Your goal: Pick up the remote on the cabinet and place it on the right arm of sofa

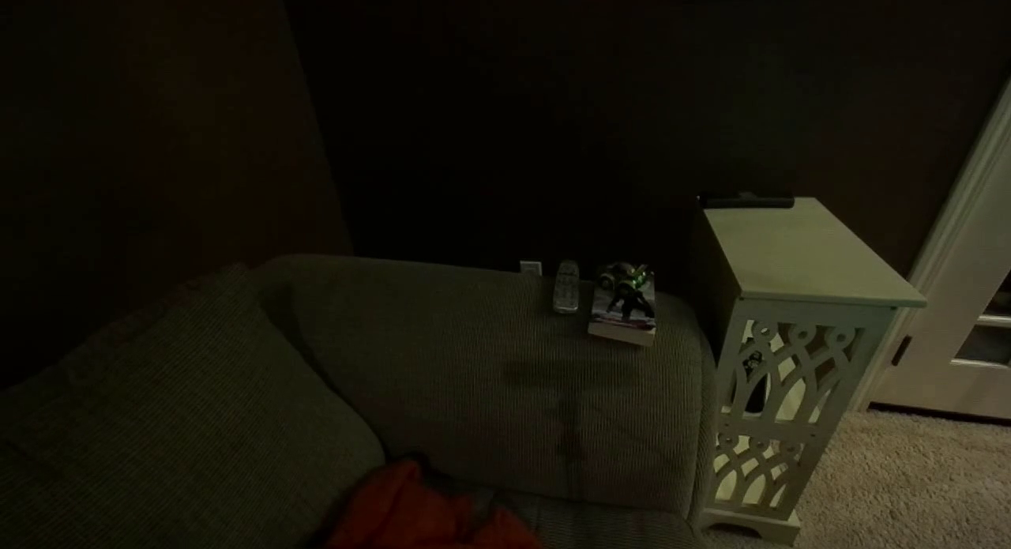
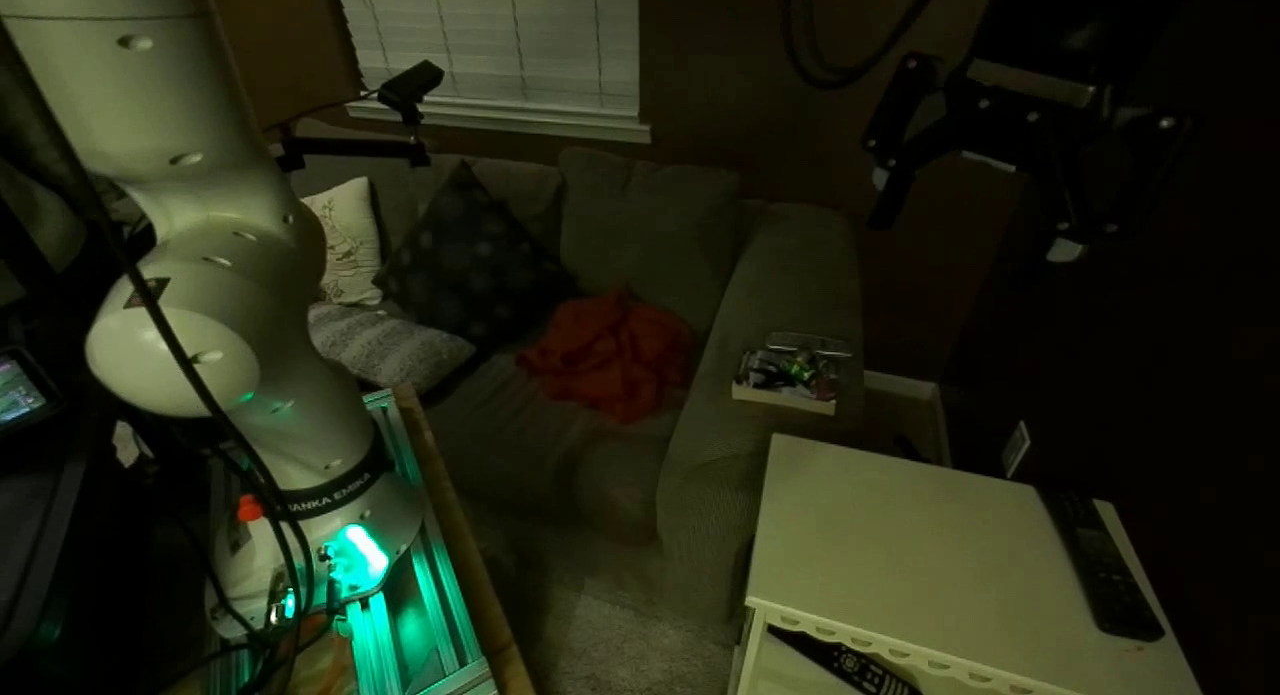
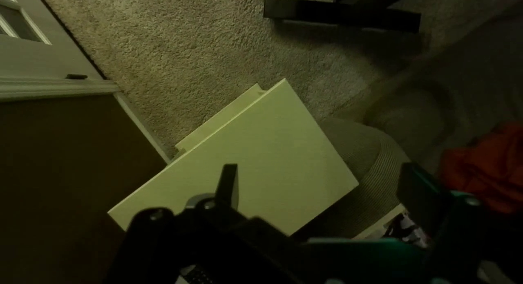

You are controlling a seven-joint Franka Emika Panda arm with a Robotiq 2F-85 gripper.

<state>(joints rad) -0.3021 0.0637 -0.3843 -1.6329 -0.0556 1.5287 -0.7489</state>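
1. The end effector (image 2: 972, 235) is spread wide: in an exterior view its fingers (image 2: 888, 203) stand far apart, tips pointing down.
2. It hangs high over the table (image 2: 910, 540), well apart from the remote (image 2: 1100, 565).
3. In the wrist view the fingers reach in from the lower part, one in front of the table's top, the other past its sofa-side edge. Between them show the pale top and its room-side corner next to the sofa arm (image 1: 474, 359).
4. In an exterior view the arm (image 2: 190, 325) rises in a bulging curve from its base (image 2: 395, 515), where a green light glows; the upper part leaves the frame, so its bend cannot be told.
5. Across the carpet (image 1: 932, 462), the base faces the short table edge opposite the remote.
6. In both exterior views the remote lies flat along the table's short wall-side edge, running from the corner by the sofa arm toward the other wall-side corner.
7. Another dark remote (image 2: 845, 665) shows beneath the table's scalloped long edge, cut by the frame.
8. The sofa arm stands just beside the other long edge. On it lie a grey remote (image 1: 566, 288) and, just beside that, a book (image 1: 622, 328) with a small shiny toy (image 1: 622, 277) on top.
9. A red cloth (image 2: 610, 355) lies heaped on the sofa seat (image 2: 540, 450).
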